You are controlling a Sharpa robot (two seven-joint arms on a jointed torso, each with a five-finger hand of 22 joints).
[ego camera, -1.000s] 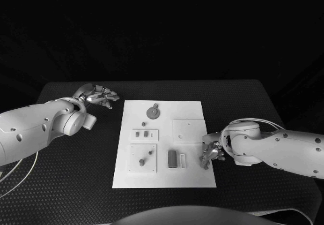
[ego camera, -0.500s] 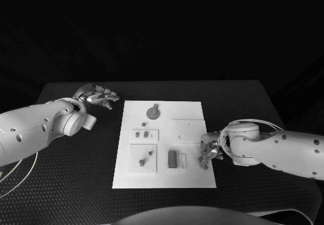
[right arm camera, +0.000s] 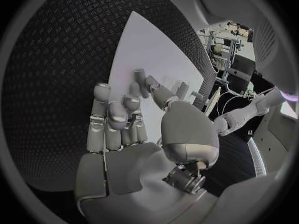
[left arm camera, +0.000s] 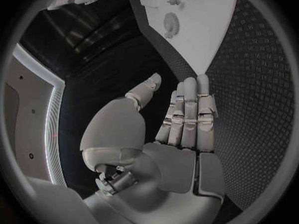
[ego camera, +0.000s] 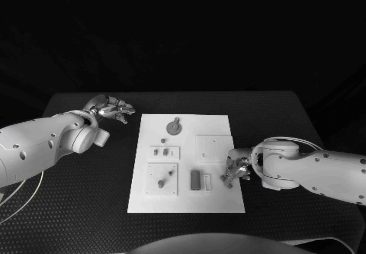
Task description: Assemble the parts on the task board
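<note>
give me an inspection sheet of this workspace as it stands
surface: black table, textured mat top.
job's things: white task board mid-table; round part at its far end, small parts on a raised square, upright bar part near the right hand.
clutter: nothing seen.
hands: left hand off the board's far left corner, holding nothing; right hand at the board's right edge, fingers over it, grasp unclear.
cables: thin cable under the left arm.
surroundings: dark.
</note>
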